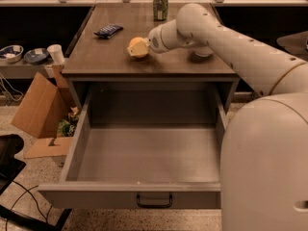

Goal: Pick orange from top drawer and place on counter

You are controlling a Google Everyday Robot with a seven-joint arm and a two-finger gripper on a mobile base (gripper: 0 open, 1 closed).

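My gripper (138,47) is down on the counter (106,59), left of its middle, at the end of the white arm that reaches in from the right. It is opening around the orange (133,48), a small round yellow-orange shape mostly covered by the pale fingers, which sits at the counter's surface. The top drawer (149,153) is pulled fully open below the counter and its inside is bare. Its dark pull handle (154,199) shows on the front panel.
A green can (160,4) stands at the counter's back. A dark snack packet (109,30) lies at the back left. A white bowl (204,52) is partly hidden behind the arm. A cardboard box (41,105) sits on the floor left. My body (269,167) fills the lower right.
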